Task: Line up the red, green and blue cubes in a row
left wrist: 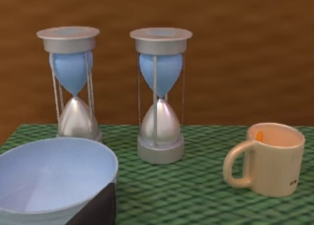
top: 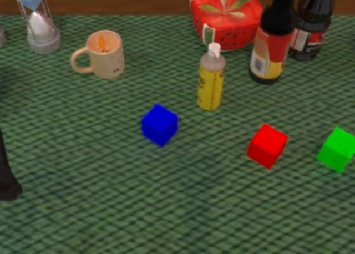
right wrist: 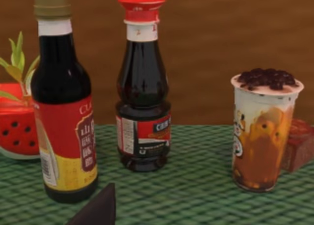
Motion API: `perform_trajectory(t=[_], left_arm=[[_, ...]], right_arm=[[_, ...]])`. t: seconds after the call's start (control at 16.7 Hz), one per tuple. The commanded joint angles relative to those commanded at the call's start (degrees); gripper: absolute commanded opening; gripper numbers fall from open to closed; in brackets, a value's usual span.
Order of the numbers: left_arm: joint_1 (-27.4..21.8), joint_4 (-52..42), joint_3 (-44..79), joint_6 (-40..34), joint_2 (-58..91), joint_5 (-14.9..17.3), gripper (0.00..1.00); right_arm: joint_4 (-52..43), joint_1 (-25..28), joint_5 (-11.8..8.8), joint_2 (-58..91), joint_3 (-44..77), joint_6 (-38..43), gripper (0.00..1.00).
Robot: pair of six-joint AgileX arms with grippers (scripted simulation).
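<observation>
On the green woven mat in the top view, the blue cube (top: 160, 125) sits near the middle, the red cube (top: 267, 146) to its right, and the green cube (top: 336, 148) close to the right edge. All three rest on the mat, apart from each other and untouched. My left arm (top: 6, 176) shows only as a dark shape at the left edge, far from the cubes. A dark piece of my left gripper (left wrist: 98, 208) shows in the left wrist view. The right wrist view shows a like piece of my right gripper (right wrist: 95, 208). Neither wrist view shows a cube.
Along the back stand an hourglass (top: 39, 24), a cream mug (top: 102, 54), a yellow squeeze bottle (top: 211, 79), a watermelon-patterned box (top: 224, 15) and two dark sauce bottles (top: 272, 40). A pale blue bowl (left wrist: 49, 178) is by the left gripper. A bubble tea cup (right wrist: 262, 134) stands near the right one.
</observation>
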Motion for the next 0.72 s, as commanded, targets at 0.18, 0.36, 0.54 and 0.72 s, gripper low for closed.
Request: perform_trajectory(t=[0.18,0.36,0.54,0.72], left_arm=[[0.0,0.0,0.0,0.0,0.0,0.0,1.0],[0.0,0.0,0.0,0.0,0.0,0.0,1.0],[0.0,0.0,0.0,0.0,0.0,0.0,1.0],[0.0,0.0,0.0,0.0,0.0,0.0,1.0]], right_arm=[[-0.38,0.2,-0.04,0.56,0.55,-0.16,1.0],[-3.83,1.78,-0.21,5.89,5.76,-1.64,1.0],[-10.09,4.31,-0.21,16.66,15.46,-4.32,1.0],[-18.45,7.49,-0.09,32.42,27.79,-7.87,1.0]])
